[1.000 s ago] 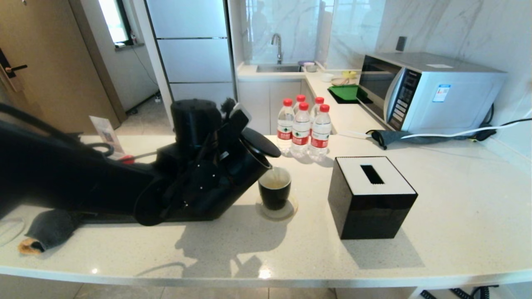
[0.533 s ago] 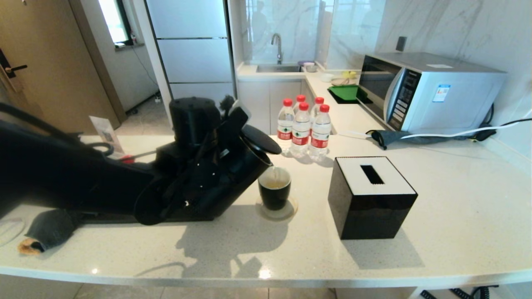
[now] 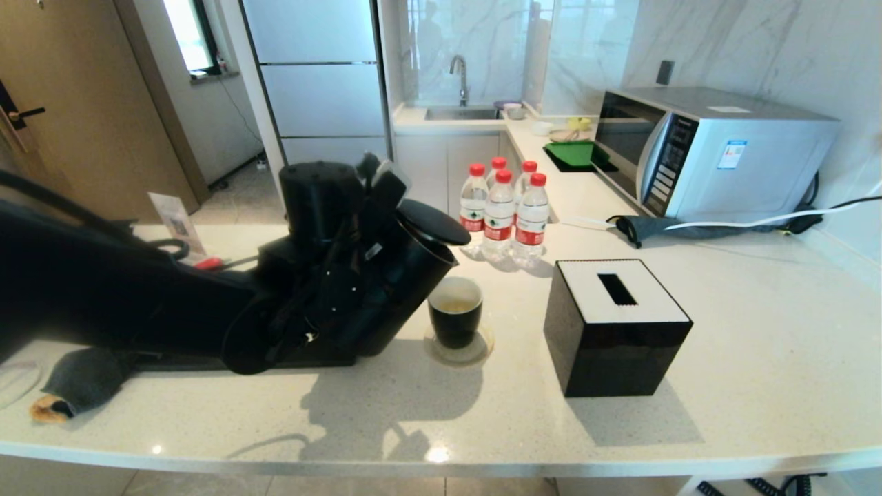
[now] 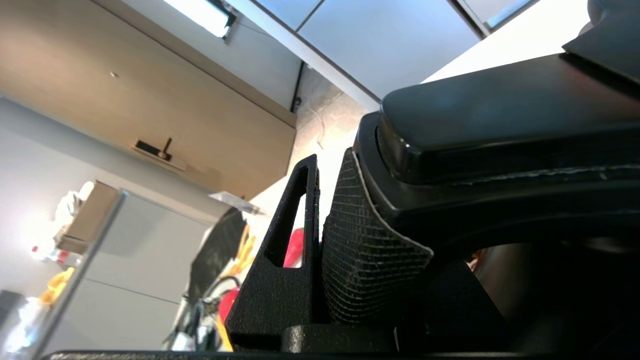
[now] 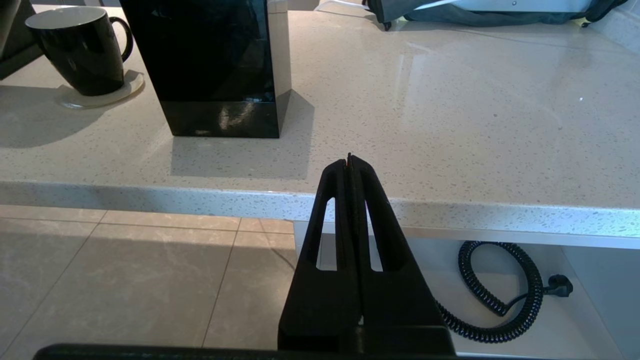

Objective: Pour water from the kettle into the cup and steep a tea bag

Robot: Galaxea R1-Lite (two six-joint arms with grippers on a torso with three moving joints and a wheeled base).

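The cup stands on a pale coaster mid-counter, some pale liquid showing against its white inside. Just beside it the kettle hangs tilted, spout toward the cup's rim, its handle pinched between the left gripper fingers (the arm hides most of the body). A black tissue box sits near the cup's other side, water bottles behind. The right gripper waits just off the counter edge, fingers pressed together.
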